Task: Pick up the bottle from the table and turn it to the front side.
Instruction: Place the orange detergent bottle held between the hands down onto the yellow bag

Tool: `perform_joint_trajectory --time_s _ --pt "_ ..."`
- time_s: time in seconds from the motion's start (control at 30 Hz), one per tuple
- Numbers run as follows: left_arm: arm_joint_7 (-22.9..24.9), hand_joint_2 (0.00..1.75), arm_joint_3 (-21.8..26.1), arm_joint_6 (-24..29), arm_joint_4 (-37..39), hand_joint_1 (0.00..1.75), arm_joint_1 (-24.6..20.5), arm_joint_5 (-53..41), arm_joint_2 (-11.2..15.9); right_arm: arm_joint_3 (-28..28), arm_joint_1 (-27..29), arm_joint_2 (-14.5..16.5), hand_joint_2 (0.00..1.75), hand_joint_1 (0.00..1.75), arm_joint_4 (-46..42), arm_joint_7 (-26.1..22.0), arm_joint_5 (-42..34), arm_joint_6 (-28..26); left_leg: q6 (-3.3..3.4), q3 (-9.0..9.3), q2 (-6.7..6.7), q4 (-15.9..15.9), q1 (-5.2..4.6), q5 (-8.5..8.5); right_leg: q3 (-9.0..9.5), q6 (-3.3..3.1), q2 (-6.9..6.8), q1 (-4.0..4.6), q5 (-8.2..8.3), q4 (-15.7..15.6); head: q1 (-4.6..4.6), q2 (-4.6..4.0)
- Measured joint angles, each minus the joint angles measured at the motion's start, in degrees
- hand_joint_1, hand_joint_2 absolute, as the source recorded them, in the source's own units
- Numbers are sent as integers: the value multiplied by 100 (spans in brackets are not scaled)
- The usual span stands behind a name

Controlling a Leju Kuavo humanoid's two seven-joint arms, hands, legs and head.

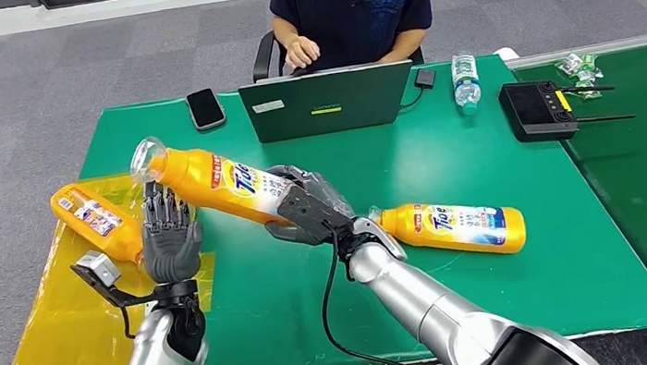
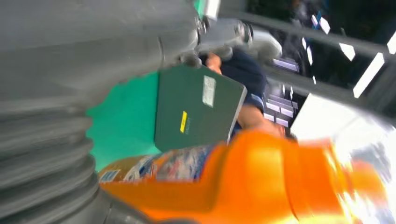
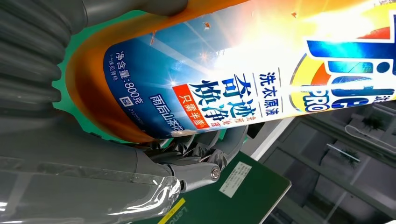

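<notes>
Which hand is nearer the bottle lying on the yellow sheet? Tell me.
Left. The left hand stands upright right beside the bottle on the yellow sheet, while the right hand is farther off, holding the lifted bottle.

Bottle (image 2: 261, 182) blurred — its cap end cut off.

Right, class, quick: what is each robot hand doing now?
Left robot hand: open, fingers up, holding nothing.
Right robot hand: holding the raised orange bottle.
</notes>
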Motion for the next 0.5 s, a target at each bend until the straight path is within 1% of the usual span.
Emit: perform_joint_trajectory --time_s 0.23,0.5 --pt "0 175 66 -114 300 0 -34 36 -149 0 -1 50 175 175 0 3 -1 31 0 0 0 0 0 0 0 0 0 1 0 0 0 0" --pt "0 175 89 -238 341 0 -70 56 -242 1 2 102 175 175 55 -5 -101 233 0 0 0 0 -1 0 0 0 0 1 0 0 0 0"
